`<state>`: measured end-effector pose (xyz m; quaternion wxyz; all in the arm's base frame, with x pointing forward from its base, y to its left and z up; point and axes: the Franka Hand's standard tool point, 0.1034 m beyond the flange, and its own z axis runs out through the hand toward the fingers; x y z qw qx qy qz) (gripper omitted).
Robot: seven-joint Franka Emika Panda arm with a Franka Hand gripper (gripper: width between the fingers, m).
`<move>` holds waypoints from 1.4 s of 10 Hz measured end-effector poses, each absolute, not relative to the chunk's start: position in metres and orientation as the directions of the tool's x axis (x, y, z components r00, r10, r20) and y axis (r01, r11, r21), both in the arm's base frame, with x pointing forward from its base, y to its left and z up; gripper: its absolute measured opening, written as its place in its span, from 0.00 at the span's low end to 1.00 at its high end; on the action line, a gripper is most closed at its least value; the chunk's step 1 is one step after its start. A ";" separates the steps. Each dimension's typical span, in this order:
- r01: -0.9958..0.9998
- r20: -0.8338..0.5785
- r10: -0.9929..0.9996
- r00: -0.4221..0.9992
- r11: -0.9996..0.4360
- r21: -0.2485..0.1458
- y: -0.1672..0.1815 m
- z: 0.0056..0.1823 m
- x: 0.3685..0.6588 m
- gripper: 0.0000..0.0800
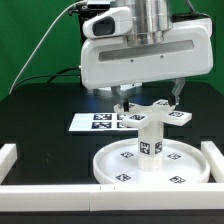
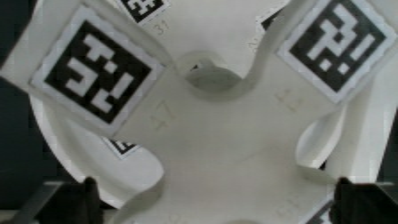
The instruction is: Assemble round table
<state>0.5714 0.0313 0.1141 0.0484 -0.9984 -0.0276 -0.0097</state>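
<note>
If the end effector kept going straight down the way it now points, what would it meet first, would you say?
Most likely the armed foot piece on top of the post: the open end effector hangs right over it, fingers either side. Whether they already touch is unclear.

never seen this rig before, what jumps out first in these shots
The big white gripper hangs open above a half-built white table: a round disc flat on the black table, a post upright at its middle, the armed foot piece on top. Behind lies the marker board. The wrist view shows the foot's tags close up.
</note>
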 end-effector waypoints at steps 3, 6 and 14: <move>0.067 0.014 0.065 0.998 -0.993 -0.097 0.041 0.111 0.567 0.81; 0.066 0.009 0.065 0.998 -0.993 -0.095 0.039 0.104 0.565 0.81; 0.048 0.000 0.048 0.999 -0.994 -0.095 0.039 0.099 0.563 0.55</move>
